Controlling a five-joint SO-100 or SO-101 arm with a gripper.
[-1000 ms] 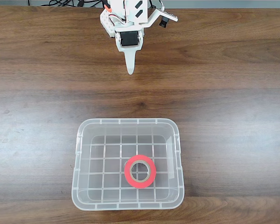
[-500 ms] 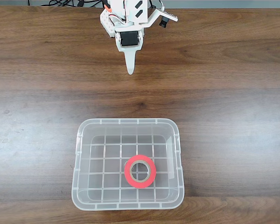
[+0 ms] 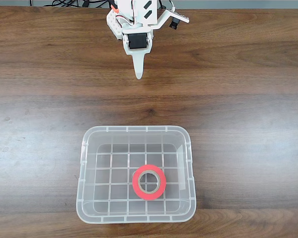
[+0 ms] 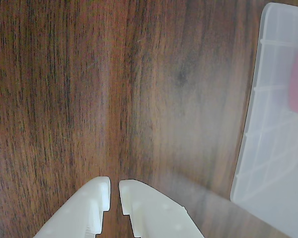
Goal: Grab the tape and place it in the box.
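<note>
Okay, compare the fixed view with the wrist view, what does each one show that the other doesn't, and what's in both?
Fixed view alone: the whole box, the whole ring of the tape lying flat inside it, the arm's white body and cables at the top edge. Wrist view alone: the narrow gap between the hand's two fingertips, nothing held. Both share: the wooden table, the hand, the box, and the red tape, which the wrist view cuts off at its right edge.

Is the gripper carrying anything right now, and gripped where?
Nothing is held. The gripper is nearly closed, with only bare table behind its narrow gap. The tape lies flat inside the box, apart from the gripper.
</note>
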